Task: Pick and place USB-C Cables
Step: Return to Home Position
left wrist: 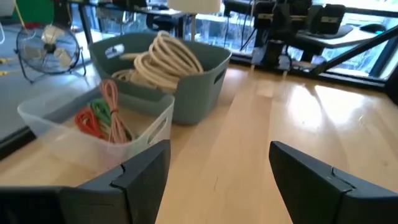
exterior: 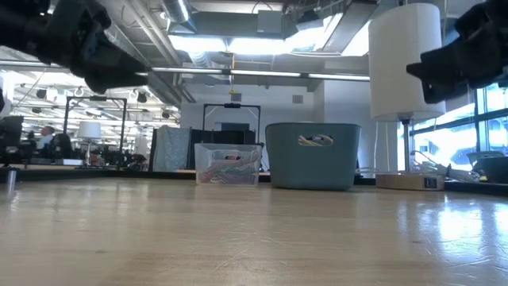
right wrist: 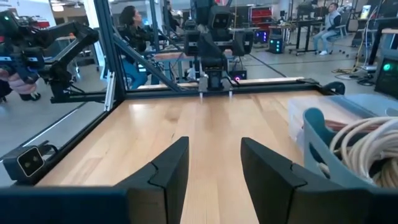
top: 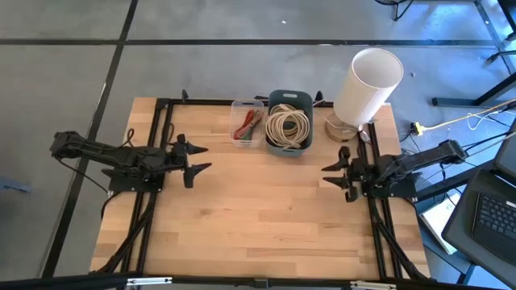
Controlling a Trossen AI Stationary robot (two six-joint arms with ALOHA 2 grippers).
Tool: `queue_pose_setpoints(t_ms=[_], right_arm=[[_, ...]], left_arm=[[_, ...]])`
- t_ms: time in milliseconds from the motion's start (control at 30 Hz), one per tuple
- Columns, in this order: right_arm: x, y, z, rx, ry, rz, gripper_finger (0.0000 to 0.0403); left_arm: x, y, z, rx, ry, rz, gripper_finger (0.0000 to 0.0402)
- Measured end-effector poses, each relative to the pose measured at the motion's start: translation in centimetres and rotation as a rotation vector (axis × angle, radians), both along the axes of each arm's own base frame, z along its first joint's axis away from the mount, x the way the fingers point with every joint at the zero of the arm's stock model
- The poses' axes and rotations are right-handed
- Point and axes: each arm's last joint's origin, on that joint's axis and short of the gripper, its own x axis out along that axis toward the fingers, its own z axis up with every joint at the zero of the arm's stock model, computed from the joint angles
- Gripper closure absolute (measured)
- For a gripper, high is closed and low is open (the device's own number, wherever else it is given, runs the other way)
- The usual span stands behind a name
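right gripper point(right wrist: 214, 152): jaws apart above wooden table point(right wrist: 174, 124) | teal bin point(right wrist: 316, 134) alongside, holding cream-white coiled cables point(right wrist: 367, 143) | left arm point(right wrist: 211, 43) opposite, across table | people point(right wrist: 130, 25) seated beyond

Left arm point(top: 105, 155), right arm point(top: 415, 163): matte blk, jointed, blk wiring along links. Left gripper point(top: 203, 158), right gripper point(top: 326, 175): 2 dark angular wedge-shaped fingers point(left wrist: 140, 174) ea.

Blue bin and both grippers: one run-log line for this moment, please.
white coils in blue bin | coloured bundles in clear box | left gripper open, empty | right gripper open, empty
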Motion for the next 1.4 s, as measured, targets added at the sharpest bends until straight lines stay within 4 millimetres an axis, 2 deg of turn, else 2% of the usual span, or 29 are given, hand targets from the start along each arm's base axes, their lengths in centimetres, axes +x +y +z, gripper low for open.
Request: queue_pose_setpoints(t_ms=[167,333,500,1033,1167,1300,1400], right_arm=[[0.1,0.0,-1.2,-0.029,0.046,0.0,0.0255],[0.1,0.0,-1.3,-0.044,0.053,0.001,0.0255],[0.1,0.0,-1.3,-0.045,0.053,0.001,0.0255],[0.0,-0.1,-1.1,-0.038,0.033,-0.006,0.0255],[-0.1,-0.7,-0.8,-0.026,-0.001,-0.058,0.0255],[-0.3,-1.5,-0.3,-0.011,-0.056,-0.135,0.0255],[-0.5,-2.1,0.0,-0.002,-0.101,-0.193,0.0255]], left_arm=[[-0.1,0.0,-1.1,0.004,0.04,0.004,0.0135],[-0.3,0.1,-2.7,0.019,0.121,0.004,0.0135],[-0.5,0.1,-3.1,0.026,0.154,0.003,0.0135],[-0.5,0.3,-3.0,0.016,0.136,0.006,0.0135],[-0.7,0.8,-3.1,0.0,0.101,0.023,0.0135],[-1.1,1.4,-4.9,-0.008,0.077,0.065,0.0135],[-1.1,1.8,-4.5,-0.016,-0.003,0.092,0.0135]])
